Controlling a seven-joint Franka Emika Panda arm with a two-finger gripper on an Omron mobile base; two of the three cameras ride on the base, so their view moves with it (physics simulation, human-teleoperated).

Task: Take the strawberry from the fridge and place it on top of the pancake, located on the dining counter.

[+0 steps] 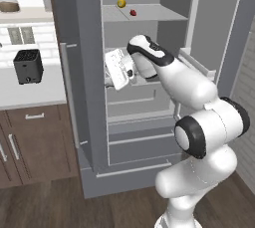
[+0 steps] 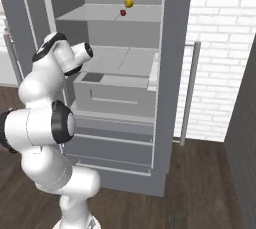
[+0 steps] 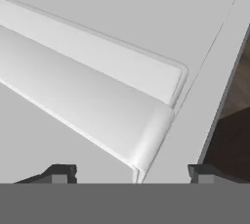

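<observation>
Reaching into the open fridge [image 1: 149, 38], the white arm holds its hand [image 1: 110, 76] at the level of the middle compartment, below the shelf that carries the fruit. The hand view shows the two dark fingertips [image 3: 59, 173] set wide apart, so the hand is released and grasps nothing; between them lies a pale ridged edge of the fridge interior, with a strip of dark wood floor [image 3: 229, 135] to one side.

The strawberry [image 1: 133, 12], a tiny dark-red fruit, sits on the upper shelf [image 1: 149, 14] of the fridge, well above the hand and apart from it. Just beside it on the same shelf rests a small yellow round fruit [image 1: 121, 3], slightly further back. From the right base view the strawberry [image 2: 123, 12] sits just in front of the yellow fruit [image 2: 129, 3], near the middle of the shelf.

Both fridge doors stand swung open, a long vertical bar handle [image 2: 187, 93] showing on the one against the white brick wall [image 2: 220, 48]. Below the fruit shelf come a flat middle shelf and a pulled-out grey bin [image 2: 112, 95], then the two closed drawers [image 1: 142, 145] at the bottom of the fridge.

To the left of the fridge, a wall table [image 1: 30, 90] with brown cabinets carries a dark toaster [image 1: 28, 65], and a jar [image 1: 8, 1] stands on a ledge above it.
</observation>
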